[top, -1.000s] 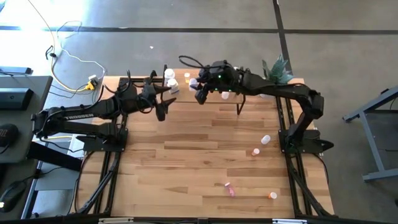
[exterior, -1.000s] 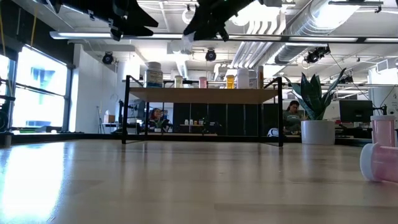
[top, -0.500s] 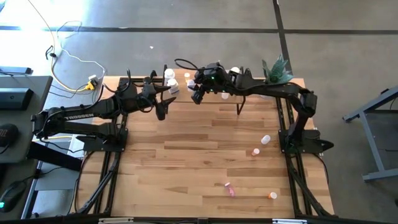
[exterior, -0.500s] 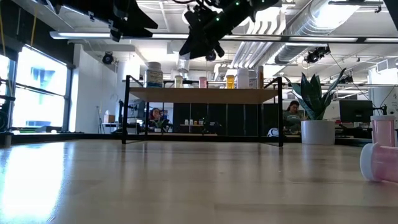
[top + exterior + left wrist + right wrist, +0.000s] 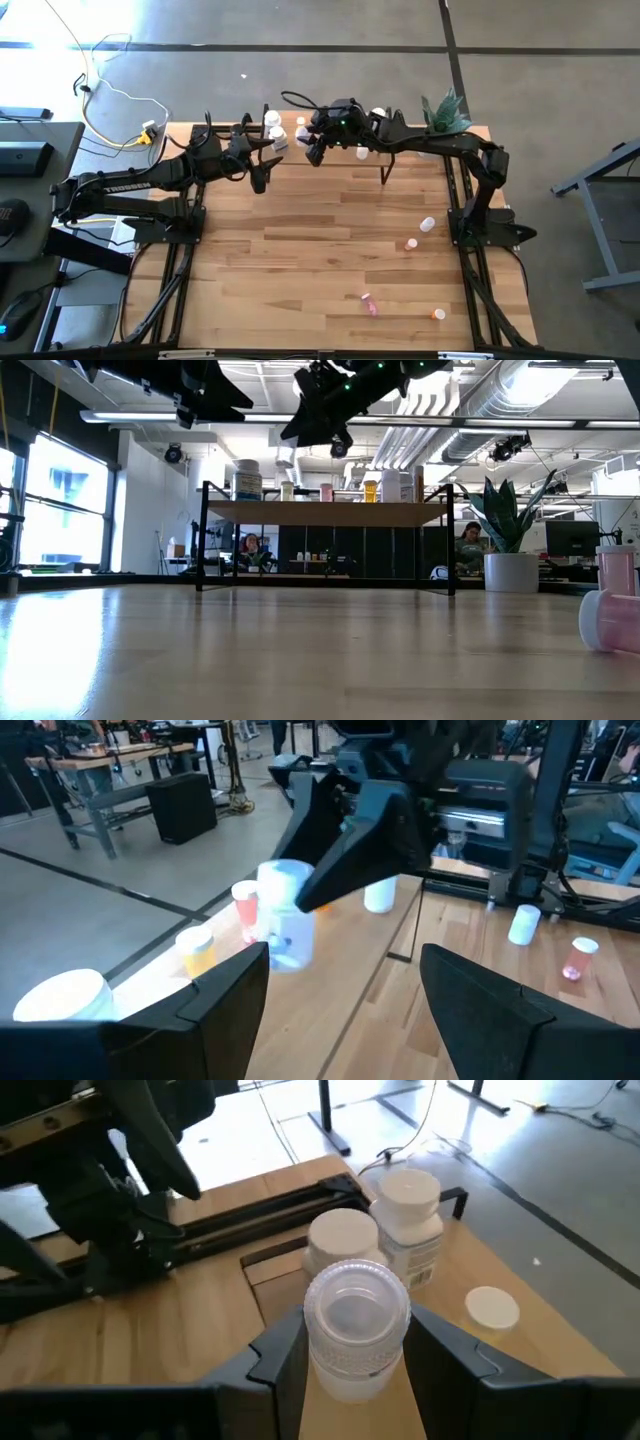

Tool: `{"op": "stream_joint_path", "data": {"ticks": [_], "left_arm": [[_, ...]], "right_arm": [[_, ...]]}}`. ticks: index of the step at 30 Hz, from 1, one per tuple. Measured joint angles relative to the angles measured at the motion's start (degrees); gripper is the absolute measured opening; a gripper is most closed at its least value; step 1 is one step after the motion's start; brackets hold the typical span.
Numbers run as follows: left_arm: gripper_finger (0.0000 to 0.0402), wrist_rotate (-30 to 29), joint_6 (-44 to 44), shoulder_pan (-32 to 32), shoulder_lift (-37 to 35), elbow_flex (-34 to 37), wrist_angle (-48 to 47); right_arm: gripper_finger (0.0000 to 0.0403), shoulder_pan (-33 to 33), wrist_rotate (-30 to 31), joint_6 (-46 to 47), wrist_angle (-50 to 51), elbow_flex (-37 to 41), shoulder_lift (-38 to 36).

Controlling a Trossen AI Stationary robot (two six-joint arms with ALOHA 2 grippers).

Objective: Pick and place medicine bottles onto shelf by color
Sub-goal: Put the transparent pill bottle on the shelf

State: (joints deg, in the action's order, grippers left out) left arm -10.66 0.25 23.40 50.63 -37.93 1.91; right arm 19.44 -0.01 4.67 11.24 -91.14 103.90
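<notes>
R tool [image 5: 355,1355] grips a clear-capped white bottle [image 5: 356,1330] by its sides, above the shelf [image 5: 445,1295] end near 2 white bottles [image 5: 405,1220]. Looks light, rigid, smooth plastic: likely slippery, so hold mid-body. L tool [image 5: 340,995] hovers open beside the shelf. Other bottles [image 5: 427,225] lie on the tabletop [image 5: 300,250].

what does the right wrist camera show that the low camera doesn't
Only the right wrist view shows the right gripper clamped on a clear-capped bottle above the shelf, just in front of two white bottles standing there. Only the low view shows a pink bottle on the table, the shelf's black legs, and the potted plant. Both show the shelf with bottles on it.
</notes>
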Motion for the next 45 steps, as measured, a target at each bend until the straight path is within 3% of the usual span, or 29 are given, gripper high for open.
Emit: {"op": "stream_joint_path", "data": {"ticks": [8, 24, 31, 40, 45], "left_arm": [[0.0251, 0.00, -0.01, 0.11, -0.01, 0.00, -0.01], [0.0251, 0.00, -0.07, 0.26, -0.02, 0.00, -0.46], [0.0251, 0.02, -0.07, 0.26, -0.02, 0.00, -0.63], [0.0251, 0.02, -0.07, 0.24, -0.02, 0.00, -0.65], [0.0251, 0.02, -0.07, 0.25, -0.02, 0.01, -0.87]], "right_arm": [[0.0131, 0.04, 0.29, 0.01, 2.60, -3.10, 0.01], [0.0131, 0.02, 1.05, -1.10, 9.61, -3.07, 4.83], [0.0131, 0.20, 4.39, -2.32, 12.07, -3.07, 4.98], [0.0131, 0.55, 4.02, -2.10, 13.37, -3.07, 4.96], [0.0148, 0.55, 4.02, -0.70, 13.56, -3.07, 4.96]]}}
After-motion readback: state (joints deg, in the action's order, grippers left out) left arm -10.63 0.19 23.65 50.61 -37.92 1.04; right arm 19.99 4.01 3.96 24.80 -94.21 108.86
